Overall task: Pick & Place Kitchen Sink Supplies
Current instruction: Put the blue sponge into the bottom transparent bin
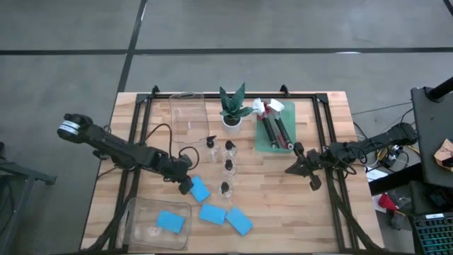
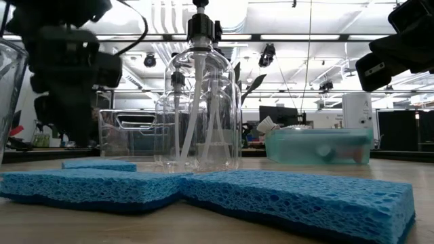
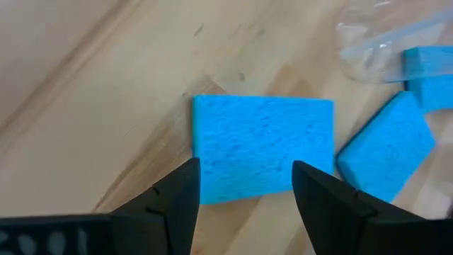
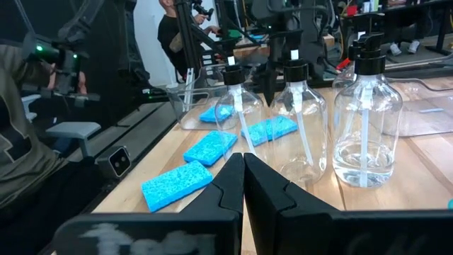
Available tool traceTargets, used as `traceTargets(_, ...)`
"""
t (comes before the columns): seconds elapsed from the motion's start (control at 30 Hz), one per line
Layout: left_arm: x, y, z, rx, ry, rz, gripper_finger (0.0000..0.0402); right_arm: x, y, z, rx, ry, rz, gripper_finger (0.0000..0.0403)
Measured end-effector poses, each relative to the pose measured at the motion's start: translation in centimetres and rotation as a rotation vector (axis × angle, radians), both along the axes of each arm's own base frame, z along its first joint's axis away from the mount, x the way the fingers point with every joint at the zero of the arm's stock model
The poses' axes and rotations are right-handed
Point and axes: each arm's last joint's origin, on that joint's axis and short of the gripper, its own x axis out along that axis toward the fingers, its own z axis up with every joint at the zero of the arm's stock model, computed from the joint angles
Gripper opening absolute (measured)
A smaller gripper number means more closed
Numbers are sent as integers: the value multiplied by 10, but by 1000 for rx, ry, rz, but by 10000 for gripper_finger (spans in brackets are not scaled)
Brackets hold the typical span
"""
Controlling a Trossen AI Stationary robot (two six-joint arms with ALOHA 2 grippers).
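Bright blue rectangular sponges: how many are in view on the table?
4. One lies in the clear plastic tray at the front left; one sits under the left hand; two lie loose near the front edge.

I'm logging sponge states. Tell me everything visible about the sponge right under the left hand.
The sponge is a bright blue rectangle with a porous, foamy-looking surface. It lies flat on the wooden table, outside the trays. The left hand hovers over its near edge, fingers open and straddling it, apparently not gripping. A second sponge lies just beside one corner.
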Motion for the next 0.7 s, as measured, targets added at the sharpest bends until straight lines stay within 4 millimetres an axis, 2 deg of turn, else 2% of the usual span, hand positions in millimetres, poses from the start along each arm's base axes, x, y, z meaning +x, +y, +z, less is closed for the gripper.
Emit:
traceTargets(0.27, -11, 4, -28, -5, -19, 58, 214, 0, 0, 0, 0, 0, 0, 8)
traceTargets(0.37, -11, 4, -35, -22, -59, 63, 213, 0, 0, 0, 0, 0, -1, 8)
traceTargets(0.5, -12, 5, -42, -13, -30, 72, 208, 0, 0, 0, 0, 0, 0, 8)
traceTargets(0.6, -12, 5, -48, 7, -5, 76, 180, 0, 0, 0, 0, 0, 0, 8)
traceTargets(0.7, -11, 5, -52, 27, 17, 62, 128, 0, 0, 0, 0, 0, 0, 8)
